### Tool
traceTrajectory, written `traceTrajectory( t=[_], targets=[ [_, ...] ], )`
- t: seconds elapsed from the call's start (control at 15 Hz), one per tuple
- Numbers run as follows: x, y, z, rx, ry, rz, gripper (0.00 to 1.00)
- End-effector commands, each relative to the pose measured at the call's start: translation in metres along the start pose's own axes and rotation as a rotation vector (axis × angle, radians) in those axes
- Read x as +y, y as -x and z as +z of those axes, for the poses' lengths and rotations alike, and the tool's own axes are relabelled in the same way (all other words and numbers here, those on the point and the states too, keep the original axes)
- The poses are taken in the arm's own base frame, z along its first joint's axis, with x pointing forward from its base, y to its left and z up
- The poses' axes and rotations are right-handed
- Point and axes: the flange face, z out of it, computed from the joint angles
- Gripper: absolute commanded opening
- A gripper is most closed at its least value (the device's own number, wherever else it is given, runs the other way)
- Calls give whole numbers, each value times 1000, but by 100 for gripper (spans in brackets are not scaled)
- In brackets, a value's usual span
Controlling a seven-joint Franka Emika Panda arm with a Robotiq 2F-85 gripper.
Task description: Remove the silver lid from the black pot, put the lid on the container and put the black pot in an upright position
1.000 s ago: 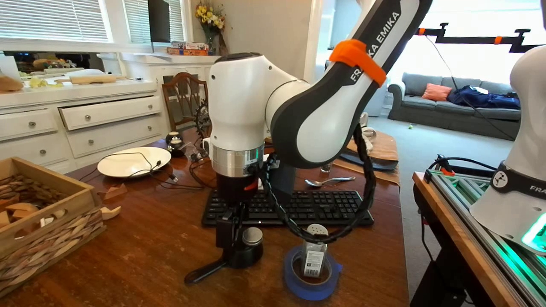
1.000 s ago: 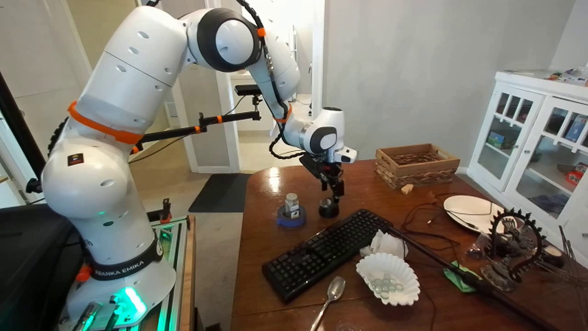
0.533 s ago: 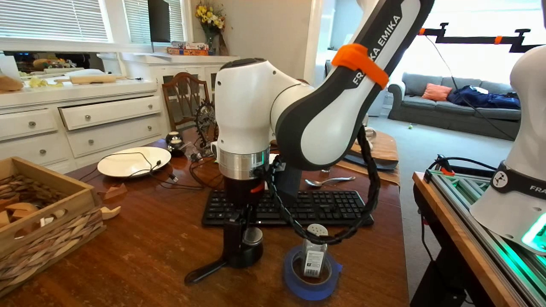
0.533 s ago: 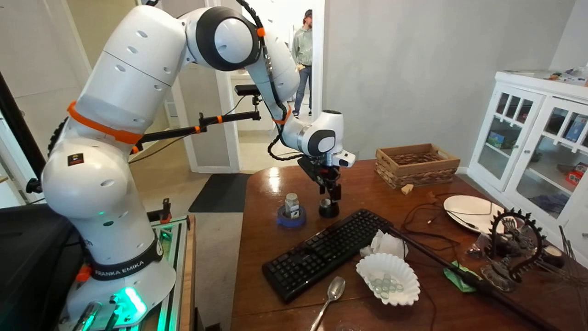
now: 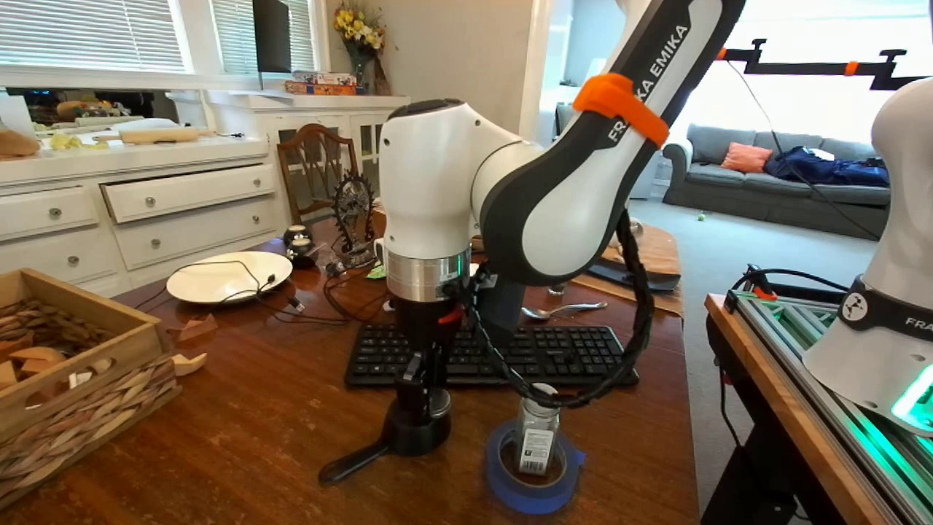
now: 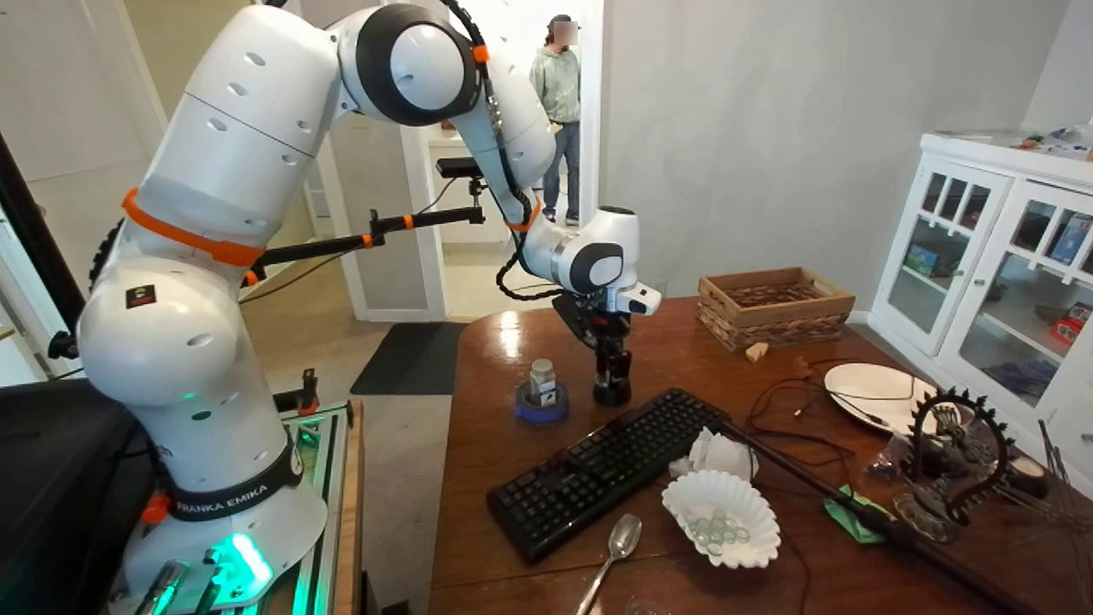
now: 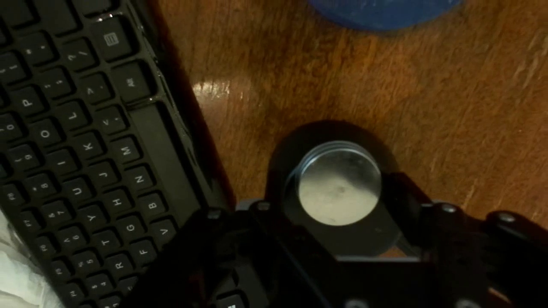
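Lower now, fingers [image 7: 406, 199] astride the silver lid [image 7: 340, 192], any grip unclear in shadow.

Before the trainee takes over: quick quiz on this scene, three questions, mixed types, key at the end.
1. True or false: the labelled jar stands inside the ring of the blue tape roll.
2. Name it: in the wrist view, which shiny round thing shows within the outline of the black pot?
3. Compare: which lies closer to the black pot, the blue tape roll or the wicker basket?

Key:
1. True.
2. The silver lid.
3. The blue tape roll, in both exterior views.
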Motion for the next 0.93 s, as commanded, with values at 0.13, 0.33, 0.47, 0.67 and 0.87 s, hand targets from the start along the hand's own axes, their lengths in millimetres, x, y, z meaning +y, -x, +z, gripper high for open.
traceTrajectory(
  t=[0.13,0.33,0.47,0.67,0.87],
  targets=[
    [-3,14,-6,4,-7,19,22],
    [-5,17,-10,-2,-5,10,22],
    [-6,25,-26,-6,-9,-21,22],
    [2,40,-65,14,-23,-85,22],
    [17,52,-93,-4,-20,-156,22]
  ],
)
